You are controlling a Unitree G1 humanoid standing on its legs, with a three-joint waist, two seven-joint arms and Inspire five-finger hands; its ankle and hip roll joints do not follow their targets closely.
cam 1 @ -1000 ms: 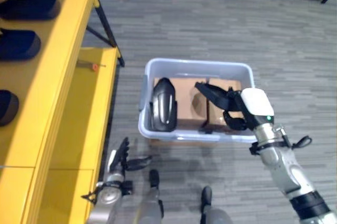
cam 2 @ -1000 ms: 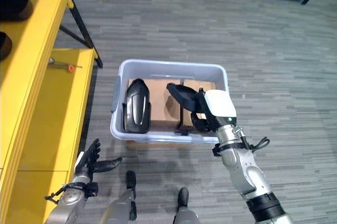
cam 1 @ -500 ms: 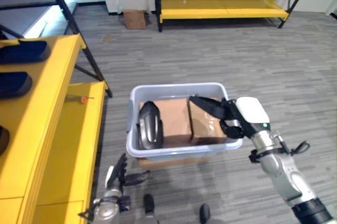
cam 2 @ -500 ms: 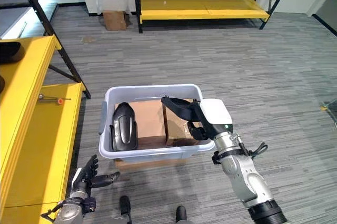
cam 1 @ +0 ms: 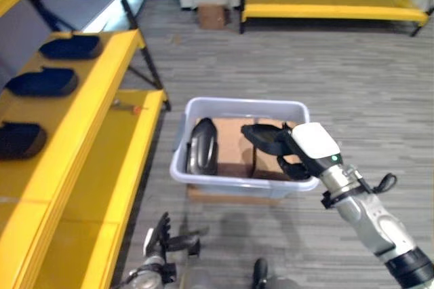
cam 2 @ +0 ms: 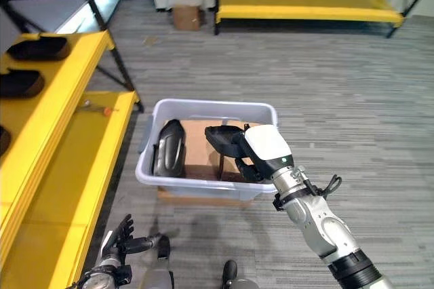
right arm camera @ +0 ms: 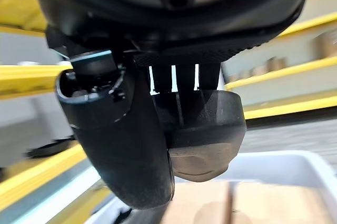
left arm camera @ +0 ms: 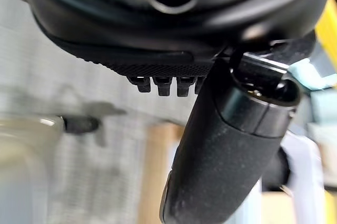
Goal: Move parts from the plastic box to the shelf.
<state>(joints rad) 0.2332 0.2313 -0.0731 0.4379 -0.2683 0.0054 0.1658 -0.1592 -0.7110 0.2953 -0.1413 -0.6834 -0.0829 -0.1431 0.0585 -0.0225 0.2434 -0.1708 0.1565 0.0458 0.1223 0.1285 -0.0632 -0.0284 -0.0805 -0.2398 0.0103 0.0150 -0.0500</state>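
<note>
We grip a dark part (cam 2: 227,138) in our right hand (cam 2: 261,153) above the plastic box (cam 2: 203,187), apparently shelf (cam 2: 47,109)-bound; left hand (cam 2: 119,243) relaxed.

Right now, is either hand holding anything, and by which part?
The right hand holds a black part by its end, above the plastic box. The left hand holds nothing.

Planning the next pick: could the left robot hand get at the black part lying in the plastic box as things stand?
Probably not yet: the left robot hand hangs low, outside the plastic box, whose near wall stands between it and the black part.
</note>
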